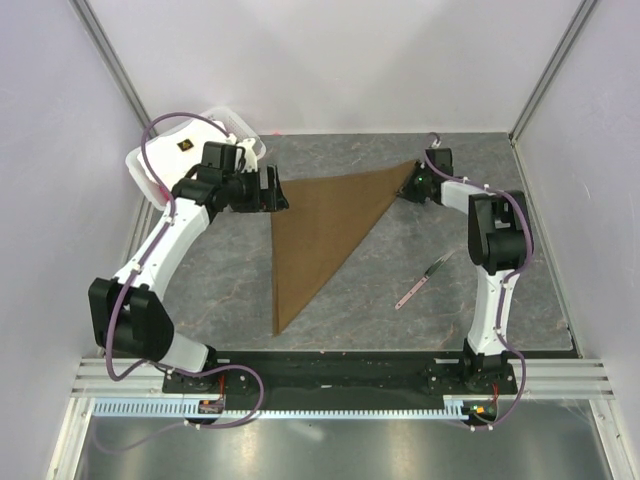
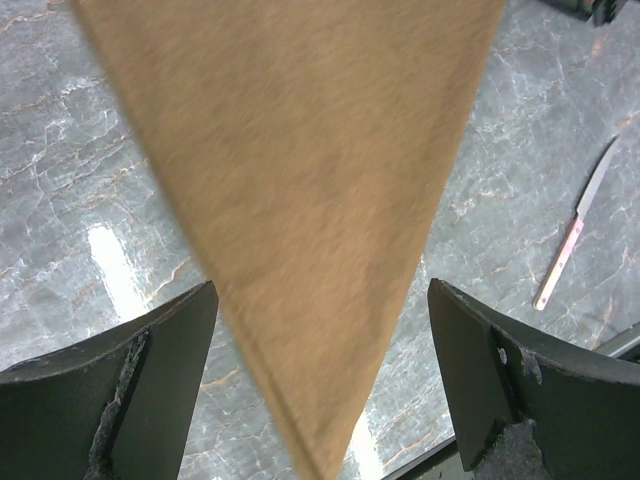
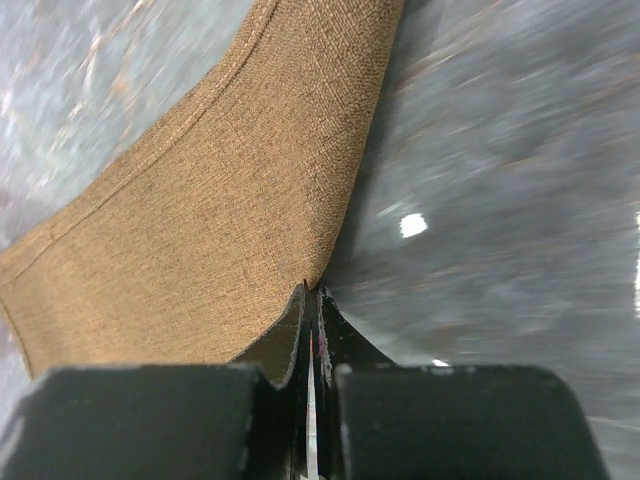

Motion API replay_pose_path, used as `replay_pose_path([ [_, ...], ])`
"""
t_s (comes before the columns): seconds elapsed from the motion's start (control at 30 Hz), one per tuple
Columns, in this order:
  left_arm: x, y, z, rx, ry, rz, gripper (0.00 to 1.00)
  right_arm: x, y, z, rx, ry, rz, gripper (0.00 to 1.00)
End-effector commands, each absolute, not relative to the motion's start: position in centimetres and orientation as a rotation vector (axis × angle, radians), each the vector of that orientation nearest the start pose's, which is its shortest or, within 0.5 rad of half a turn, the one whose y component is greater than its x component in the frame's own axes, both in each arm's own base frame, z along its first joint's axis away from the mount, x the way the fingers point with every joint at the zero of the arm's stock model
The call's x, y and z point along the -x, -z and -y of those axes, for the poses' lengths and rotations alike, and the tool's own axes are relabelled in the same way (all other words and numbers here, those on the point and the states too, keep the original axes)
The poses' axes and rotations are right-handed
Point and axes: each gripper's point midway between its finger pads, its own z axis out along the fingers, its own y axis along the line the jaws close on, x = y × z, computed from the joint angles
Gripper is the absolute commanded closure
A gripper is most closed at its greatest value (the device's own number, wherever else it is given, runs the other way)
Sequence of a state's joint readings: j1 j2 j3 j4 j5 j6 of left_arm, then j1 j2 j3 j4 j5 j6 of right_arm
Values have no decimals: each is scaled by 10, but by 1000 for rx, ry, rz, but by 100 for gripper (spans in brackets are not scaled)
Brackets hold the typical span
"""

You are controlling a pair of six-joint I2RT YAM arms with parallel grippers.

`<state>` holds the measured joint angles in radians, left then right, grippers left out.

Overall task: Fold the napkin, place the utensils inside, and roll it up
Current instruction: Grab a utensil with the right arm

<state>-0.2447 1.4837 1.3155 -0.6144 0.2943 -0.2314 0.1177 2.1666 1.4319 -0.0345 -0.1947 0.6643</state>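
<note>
**A:** How did the left fingers [image 1: 277, 190] stand?

**B:** Spread wide, holding nothing. A white tub [image 1: 150, 165] sat behind that arm. One corner of the napkin [image 1: 320, 225] lay between the two open fingers, under them. I couldn't tell whether they touched the cloth.

**A:** And the napkin itself?

**B:** It was folded into a brown triangle and lay flat on the grey surface [image 1: 500, 300]. From the left fingers one edge ran across towards the right fingers. The third corner pointed away from both, towards the arm bases.

**A:** The right fingers [image 3: 310, 305]?

**B:** They were closed tight, with the napkin's [image 3: 200, 220] long edge pinched between their tips, just short of the far right corner. In the wrist view the cloth fanned out from the tips to their left, with bare surface to their right.

**A:** Where was the knife [image 1: 422, 281]?

**B:** It lay on the bare surface, well apart from both pairs of fingers and clear of the napkin's long edge. It was on the near side of the right fingers, with its pinkish handle pointing away from them.
</note>
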Motion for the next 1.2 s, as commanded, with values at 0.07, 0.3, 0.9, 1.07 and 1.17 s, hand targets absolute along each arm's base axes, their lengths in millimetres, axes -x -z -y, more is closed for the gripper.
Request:
replay_pose_path([
  [0.07, -359, -216, 157, -214, 593, -2280, 7, -522, -36, -93, -503, -484, -2381, 71],
  [0.3, -353, -231, 155, -222, 594, -2236, 5, -447, -105, -65, -507, -310, -2365, 32],
  [0.9, -341, -249, 165, -255, 687, -2179, 4, -237, -42, -62, -906, -182, -2562, 39],
  [1.07, -341, -251, 166, -254, 695, -2171, 3, -240, -39, -66, -943, -180, -2544, 39],
  [1.17, -340, -251, 167, -254, 702, -2173, 3, -241, -36, -69, -944, -167, -2545, 40],
])
